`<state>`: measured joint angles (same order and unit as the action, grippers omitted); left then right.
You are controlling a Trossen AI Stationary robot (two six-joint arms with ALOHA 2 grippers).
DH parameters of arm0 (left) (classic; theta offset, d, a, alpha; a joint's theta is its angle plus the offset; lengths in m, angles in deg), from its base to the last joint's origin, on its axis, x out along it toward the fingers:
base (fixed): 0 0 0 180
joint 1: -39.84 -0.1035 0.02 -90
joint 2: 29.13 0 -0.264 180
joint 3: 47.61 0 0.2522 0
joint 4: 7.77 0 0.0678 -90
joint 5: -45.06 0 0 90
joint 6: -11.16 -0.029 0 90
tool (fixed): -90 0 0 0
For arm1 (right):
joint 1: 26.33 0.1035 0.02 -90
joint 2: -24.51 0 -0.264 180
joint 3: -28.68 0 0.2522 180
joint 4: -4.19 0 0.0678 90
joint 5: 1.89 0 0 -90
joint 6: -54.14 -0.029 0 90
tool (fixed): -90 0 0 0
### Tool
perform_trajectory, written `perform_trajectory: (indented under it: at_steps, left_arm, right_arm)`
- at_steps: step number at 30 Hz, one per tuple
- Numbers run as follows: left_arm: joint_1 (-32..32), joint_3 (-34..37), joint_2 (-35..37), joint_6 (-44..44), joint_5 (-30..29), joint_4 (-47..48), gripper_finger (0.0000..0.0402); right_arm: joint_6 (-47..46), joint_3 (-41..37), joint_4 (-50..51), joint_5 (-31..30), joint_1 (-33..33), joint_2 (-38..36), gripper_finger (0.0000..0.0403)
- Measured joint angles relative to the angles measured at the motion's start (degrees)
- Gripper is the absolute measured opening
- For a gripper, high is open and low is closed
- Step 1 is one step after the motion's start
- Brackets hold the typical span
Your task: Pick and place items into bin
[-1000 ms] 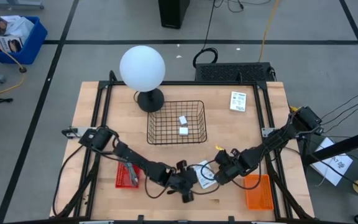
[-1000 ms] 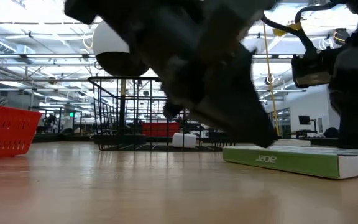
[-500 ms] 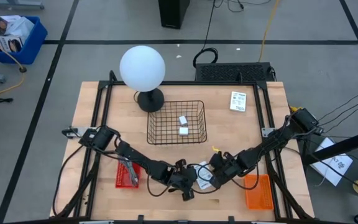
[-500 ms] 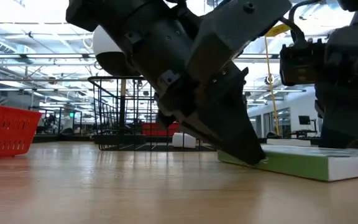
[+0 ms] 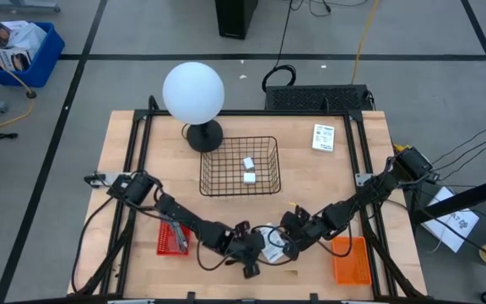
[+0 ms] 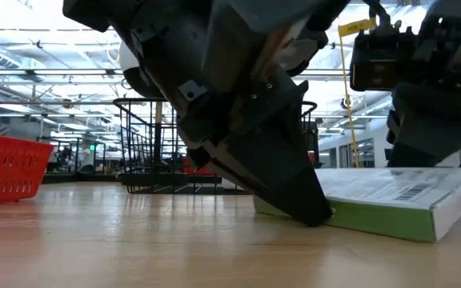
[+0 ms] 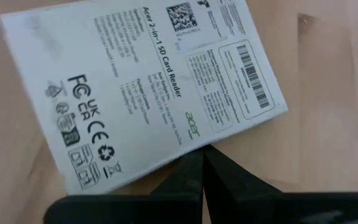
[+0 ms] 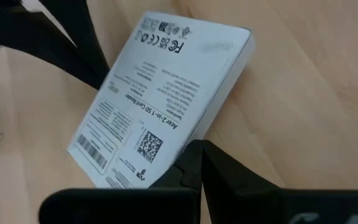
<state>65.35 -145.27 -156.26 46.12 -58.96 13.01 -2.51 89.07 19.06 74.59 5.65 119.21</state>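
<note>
High view is showing the left gripper (image 5: pixel 258 253) reaching in from the left at the near middle of the table (image 5: pixel 310 181), jaws clenched with nothing between them, tips pressing against the left edge of a flat white printed packet (image 5: pixel 272 242). From the right, the right gripper (image 5: pixel 283 245) is meeting the same packet's right edge, its jaws likewise clenched and holding nothing. Low view is showing the packet (image 6: pixel 390 200) tilting, one side lifting off the wood. Farther back, two tiny white blocks (image 5: pixel 248 169) are lying inside the wire basket (image 5: pixel 239 187). A second printed packet (image 5: pixel 323 137) is lying flat at the far right.
</note>
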Motion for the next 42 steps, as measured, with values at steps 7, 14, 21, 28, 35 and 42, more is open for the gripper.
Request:
perform_trajectory:
  at_steps: [7,14,21,28,35,42]
  left_arm:
    - [0.1,0.0,0.0,-0.2,0.0,0.1,0.0007]
    - [0.3,0.0,0.0,-0.2,-0.1,0.8,0.0013]
    - [0.4,0.0,0.1,-0.3,0.1,1.1,0.0005]
    - [0.4,0.1,0.1,-0.3,0.3,0.7,0.002]
    - [0.5,0.1,0.1,-0.1,0.3,0.6,0.0008]
    - [0.5,0.1,0.0,0.0,0.7,-0.3,0.0033]
  right_arm:
    - [1.2,0.0,-0.5,0.3,0.5,0.0,0.0]
    - [1.9,0.0,-2.2,0.5,2.2,-0.2,0.0]
    - [4.5,0.0,-5.8,-1.7,4.1,-0.3,0.0]
    - [5.6,0.2,-6.4,-3.0,4.3,-0.3,0.0]
    - [7.0,0.2,-6.6,-4.7,4.3,-0.3,0.0]
    - [9.3,0.7,-13.1,-9.5,4.4,-0.5,0.0]
